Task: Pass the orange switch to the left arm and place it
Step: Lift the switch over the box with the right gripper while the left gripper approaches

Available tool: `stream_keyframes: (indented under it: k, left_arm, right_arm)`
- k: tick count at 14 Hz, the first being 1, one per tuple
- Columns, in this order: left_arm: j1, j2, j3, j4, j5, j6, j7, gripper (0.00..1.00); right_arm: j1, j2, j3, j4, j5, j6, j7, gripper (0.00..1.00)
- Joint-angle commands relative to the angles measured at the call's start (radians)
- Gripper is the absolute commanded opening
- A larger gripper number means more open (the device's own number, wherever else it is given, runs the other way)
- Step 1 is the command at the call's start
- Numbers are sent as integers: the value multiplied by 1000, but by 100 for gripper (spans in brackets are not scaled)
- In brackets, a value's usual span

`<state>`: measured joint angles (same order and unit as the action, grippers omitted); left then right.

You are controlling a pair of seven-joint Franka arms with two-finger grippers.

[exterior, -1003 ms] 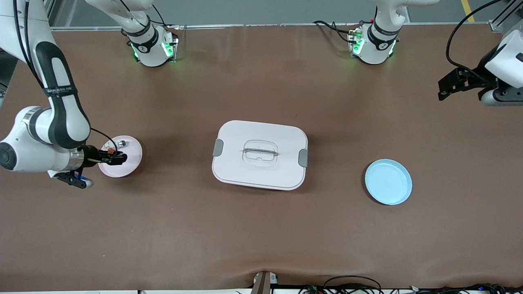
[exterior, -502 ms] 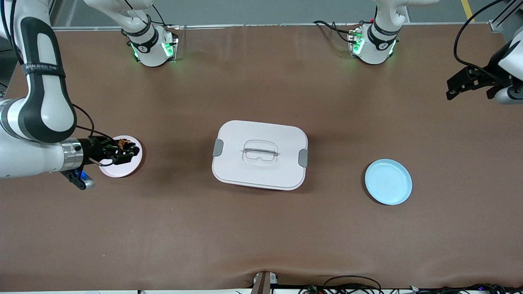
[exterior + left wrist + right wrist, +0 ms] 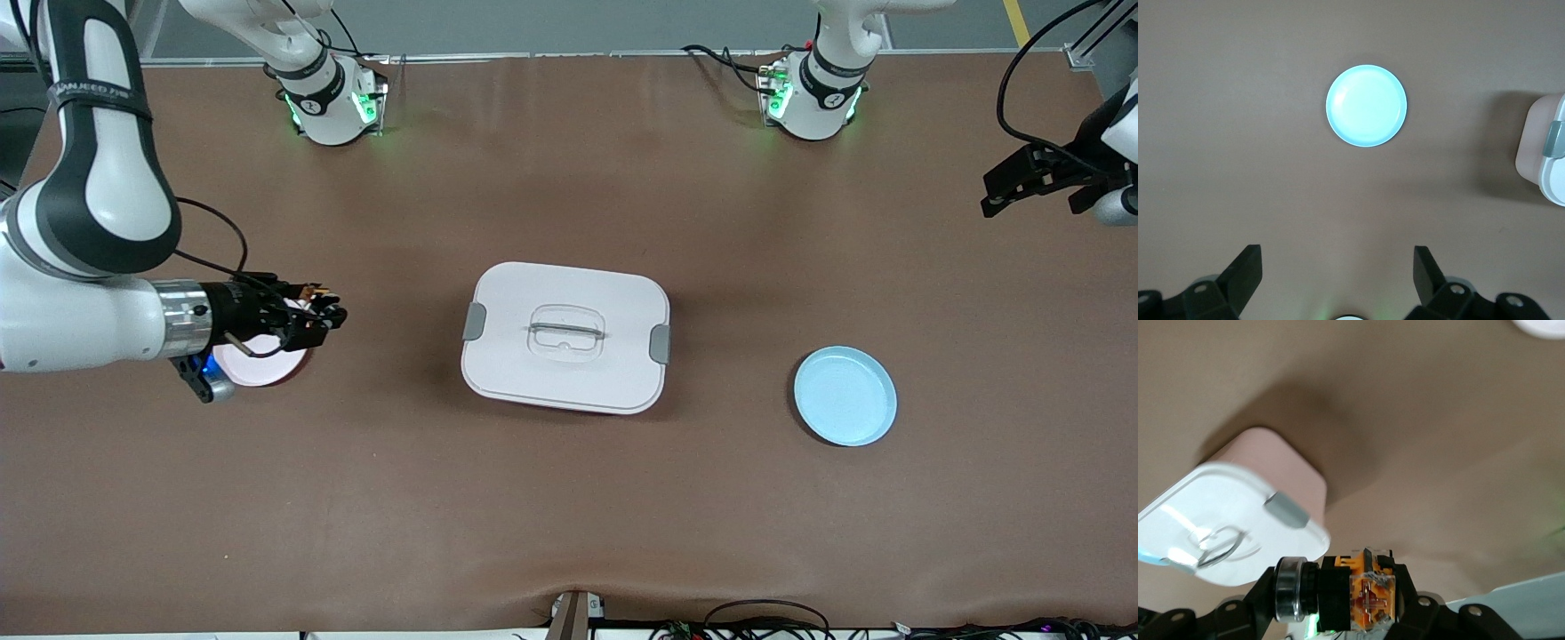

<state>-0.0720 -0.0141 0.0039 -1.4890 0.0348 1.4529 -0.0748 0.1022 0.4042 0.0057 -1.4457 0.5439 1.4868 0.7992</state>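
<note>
A: Two round plastic plates lie on the matte brown table (image 3: 569, 516), don't they?

B: Yes. The smooth light blue plate (image 3: 845, 396) with a raised rim lies toward the left arm's end, and the pale pink plate (image 3: 258, 366) lies toward the right arm's end, partly covered by the right arm's wrist. Between them stands the large white rounded-rectangular plastic box (image 3: 565, 337), with grey side clasps and a recessed clear handle in its glossy lid.

A: And the orange switch?

B: The small push-button switch (image 3: 1338, 593) with a black cylindrical body sits clamped between the fingers of the right gripper (image 3: 327, 315), which is closed tight on it. The gripper is up in the air, over the edge of the pink plate that faces the box and the bare table next to it, its fingers pointing toward the box.

A: How does the switch look close up?

B: In the right wrist view it lies sideways between the black fingers: a silver metal ring at one end, a black collar, then an orange block with a cross-shaped orange marking and thin metal contacts. The white box shows past it in that view.

A: The other arm?

B: The left gripper (image 3: 1013, 182) waits high over the table's edge at the left arm's end, its black fingers (image 3: 1245, 270) spread wide with nothing between them. Its wrist camera looks straight down on the blue plate and a corner of the box.
</note>
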Motion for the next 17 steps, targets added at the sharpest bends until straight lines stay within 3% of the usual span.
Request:
stream_keyframes:
  k: [1,2,6,8,13,17]
  left_arm:
    - [-3,-4,-4,7,-15,-3,0,100]
    - [-6,-4,-8,7,-26,3,0,100]
    - [-20,5,-15,4,-280,58,-5,100]
    - [-41,19,-71,6,-311,128,-60,100]
    - [-42,95,-202,-7,-547,301,-163,100]
    - [-81,178,-228,-8,-708,394,-163,100]
  right_arm:
    - [59,8,-7,47,45,3,134,0]
    - [80,11,-7,66,47,22,185,0]
    - [152,24,-7,76,66,114,302,0]
    - [186,31,-7,82,93,171,365,0]
    - [301,84,-7,151,94,341,636,0]
    - [384,110,-7,157,96,464,767,0]
